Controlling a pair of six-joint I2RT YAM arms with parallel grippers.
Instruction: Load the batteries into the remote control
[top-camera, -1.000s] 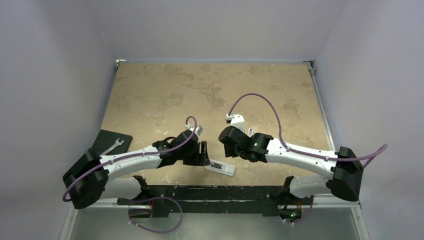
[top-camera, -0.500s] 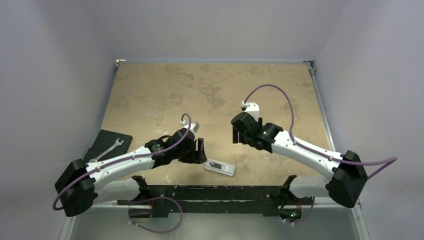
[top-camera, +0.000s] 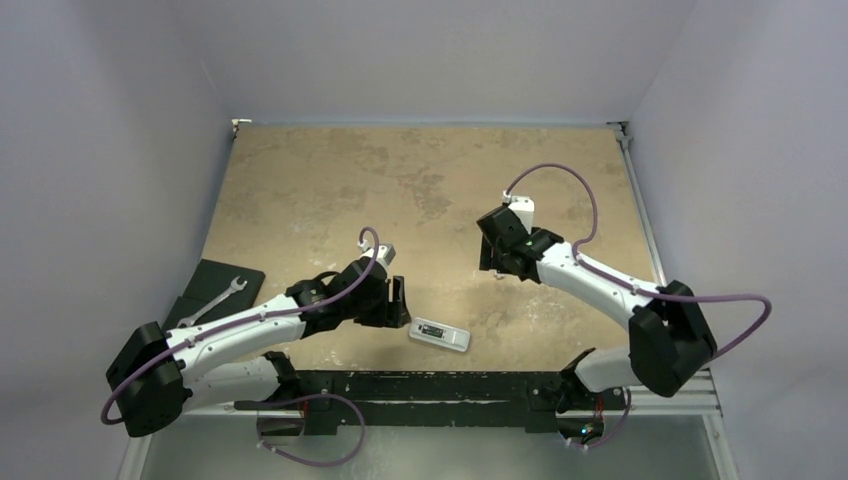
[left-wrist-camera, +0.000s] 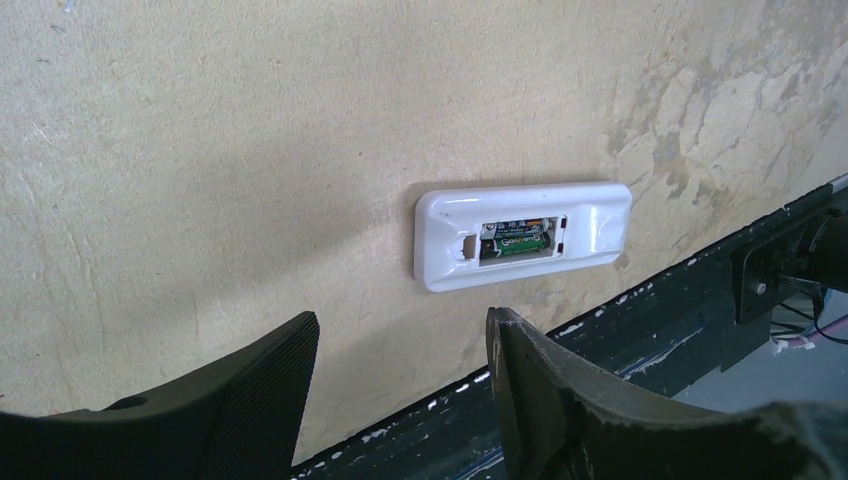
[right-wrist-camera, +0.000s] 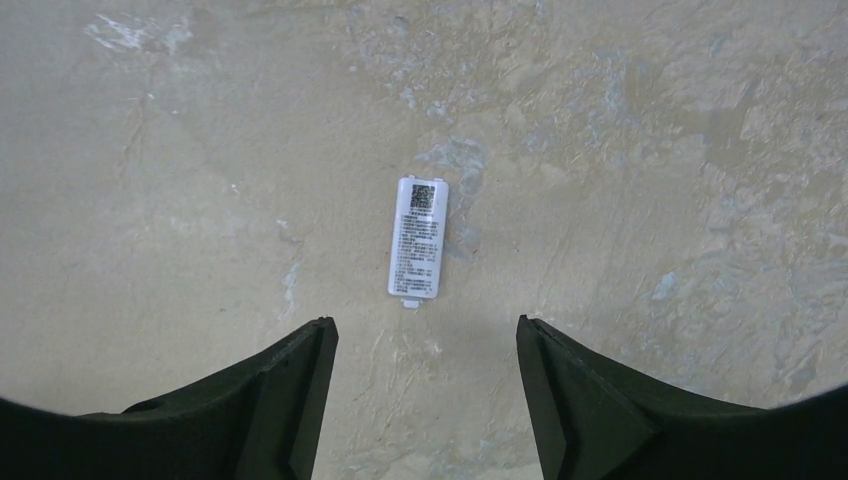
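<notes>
The remote control (top-camera: 439, 334) lies face down near the middle of the near edge of the tabletop (top-camera: 330, 170), with its battery bay uncovered. Of the batteries, one green-labelled cell (left-wrist-camera: 520, 244) sits in the bay; whether a second lies beside it cannot be told. The left tool (left-wrist-camera: 400, 340) is just left of the remote, its fingers apart and holding nothing. The right tool (right-wrist-camera: 425, 340) hovers over the right half of the tabletop, fingers apart and empty, above a small white battery cover (right-wrist-camera: 419, 238) lying flat. A silver wrench (top-camera: 225, 296) rests on a dark mat (top-camera: 205, 278) by the near left corner.
</notes>
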